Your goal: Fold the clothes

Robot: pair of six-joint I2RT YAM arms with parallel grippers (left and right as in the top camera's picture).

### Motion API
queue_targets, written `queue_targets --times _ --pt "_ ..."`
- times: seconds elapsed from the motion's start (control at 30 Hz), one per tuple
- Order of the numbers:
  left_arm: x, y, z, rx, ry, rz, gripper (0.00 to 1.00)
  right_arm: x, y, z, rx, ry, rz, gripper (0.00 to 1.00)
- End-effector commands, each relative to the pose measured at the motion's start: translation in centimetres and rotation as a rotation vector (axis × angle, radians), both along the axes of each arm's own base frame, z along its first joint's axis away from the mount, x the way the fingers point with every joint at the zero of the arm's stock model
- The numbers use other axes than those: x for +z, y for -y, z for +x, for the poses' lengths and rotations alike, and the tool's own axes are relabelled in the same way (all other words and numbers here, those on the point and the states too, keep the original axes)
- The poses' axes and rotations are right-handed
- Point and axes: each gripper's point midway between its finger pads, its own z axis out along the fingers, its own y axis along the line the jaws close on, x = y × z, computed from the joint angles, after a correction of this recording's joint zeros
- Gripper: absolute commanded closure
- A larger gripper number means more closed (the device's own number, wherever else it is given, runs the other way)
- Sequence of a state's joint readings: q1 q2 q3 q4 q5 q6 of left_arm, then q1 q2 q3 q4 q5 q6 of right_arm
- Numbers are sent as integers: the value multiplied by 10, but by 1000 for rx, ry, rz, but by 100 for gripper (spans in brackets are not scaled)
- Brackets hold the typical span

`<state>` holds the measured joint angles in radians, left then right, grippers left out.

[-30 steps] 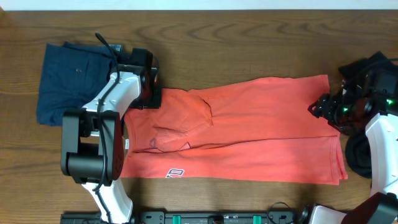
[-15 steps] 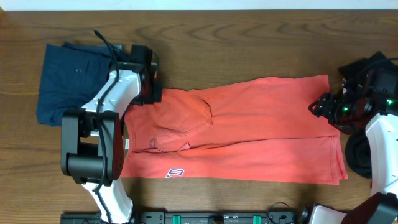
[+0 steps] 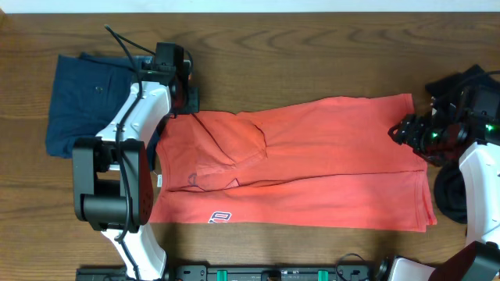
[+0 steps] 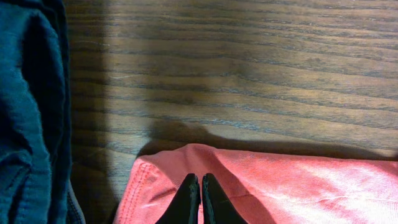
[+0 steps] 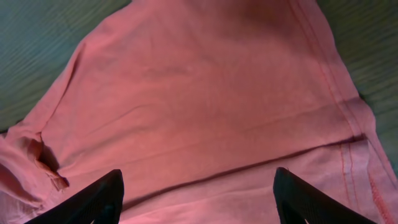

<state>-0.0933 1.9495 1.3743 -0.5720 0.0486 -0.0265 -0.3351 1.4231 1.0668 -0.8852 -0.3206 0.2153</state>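
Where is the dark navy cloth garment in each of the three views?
Overhead: the dark navy cloth garment lies at the upper left.
Left wrist: it fills the left edge.
Right wrist: not in it.
Shared landmark: the coral-red short-sleeved T-shirt, in all three views; the left pincer is shut on its corner.

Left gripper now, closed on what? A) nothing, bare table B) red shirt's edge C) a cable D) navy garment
B: the left wrist view shows the left gripper pinched shut on the red shirt at its edge; the navy garment lies off to the side.
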Motion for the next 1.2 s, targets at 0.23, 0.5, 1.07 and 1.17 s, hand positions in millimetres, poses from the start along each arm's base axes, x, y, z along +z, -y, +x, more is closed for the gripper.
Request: queue_targets --times 0.23,0.5,1.07,1.17 --pt "-21 3 -31 36 -131 -43 39 4 1 6 19 21 -23 23" --pt "-40 9 -31 42 -162 -78 81 3 0 3 19 10 -19 23" --pt "-14 -31 6 186 -17 -112 93 3 6 8 10 25 -50 23" --pt "-14 -31 6 186 -17 -112 75 4 7 10 9 35 -54 23"
